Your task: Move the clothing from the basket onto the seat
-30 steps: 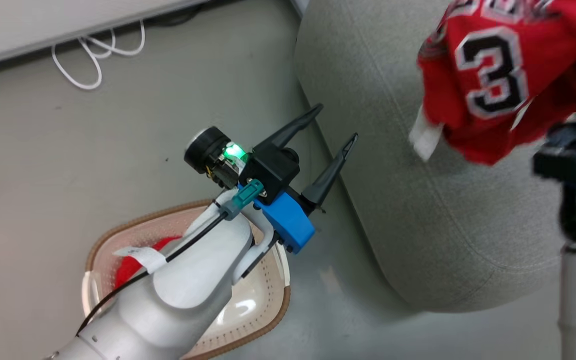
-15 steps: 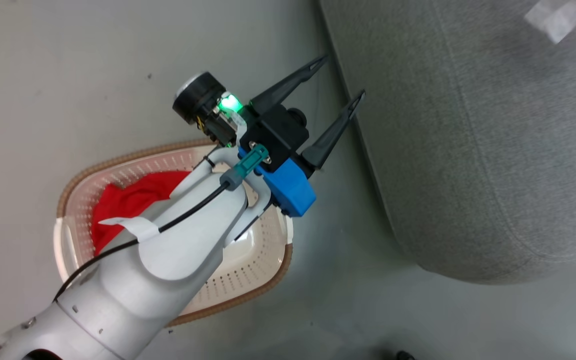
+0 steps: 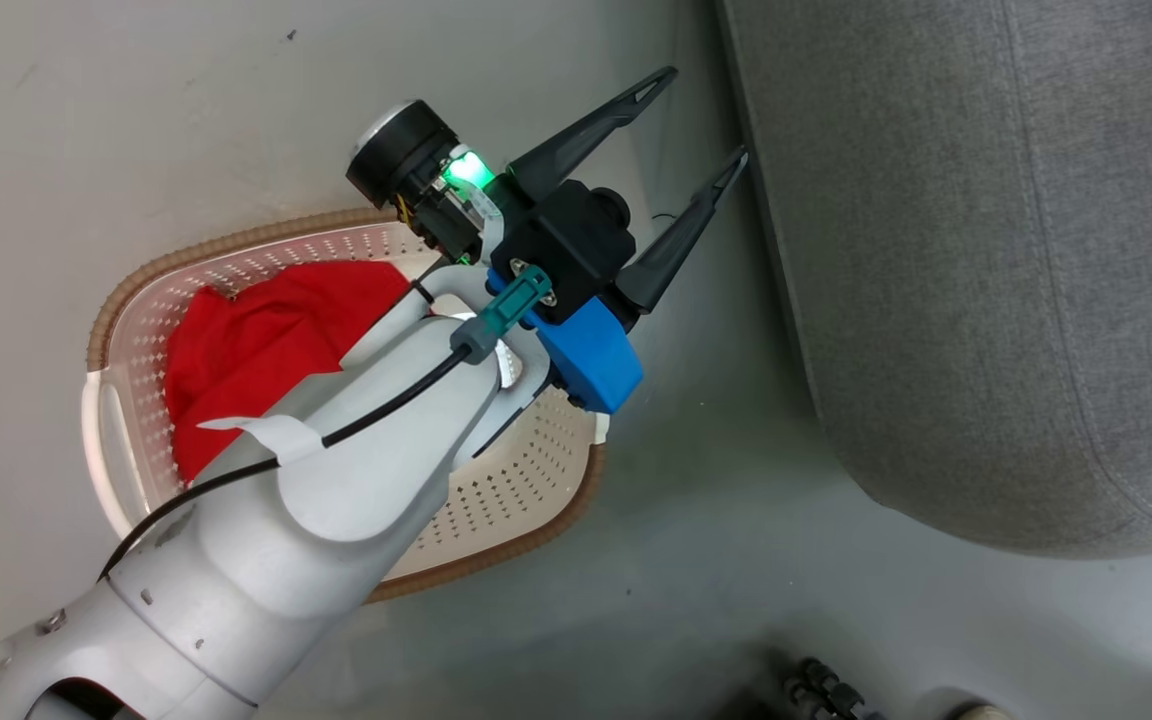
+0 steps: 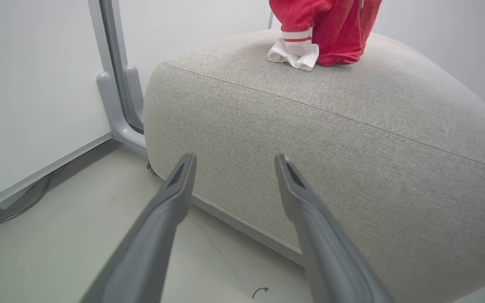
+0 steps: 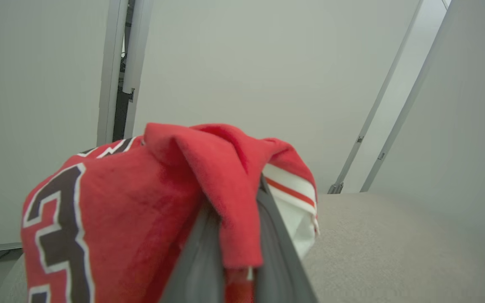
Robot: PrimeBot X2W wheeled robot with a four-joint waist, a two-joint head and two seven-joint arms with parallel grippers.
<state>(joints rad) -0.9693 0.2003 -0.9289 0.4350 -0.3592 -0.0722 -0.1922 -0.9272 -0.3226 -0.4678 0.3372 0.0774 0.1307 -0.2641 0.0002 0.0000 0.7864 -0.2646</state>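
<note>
View shifts toward basket (image 3: 521, 490) since second ago; left end effector (image 3: 707, 113) spread near seat (image 3: 936, 250); right end effector (image 5: 235, 202) pinches jersey (image 5: 120, 219), apparently touching seat.

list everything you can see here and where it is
jersey: one, red with a black white-edged 3, pinched in the right gripper, lower end touching the sofa top
red garment: at least one, plain red, bunched inside the basket
basket: one, cream perforated with a brown rim, on the floor beside the sofa
sofa: one, grey fabric, right of the basket in the head view
frame posts: at least two, grey, by the white panels next to the sofa
floor: one, pale grey, under everything
left gripper: one, dark fingers, open and empty, above the gap between basket and sofa
right gripper: one, dark fingers, shut on the jersey
</note>
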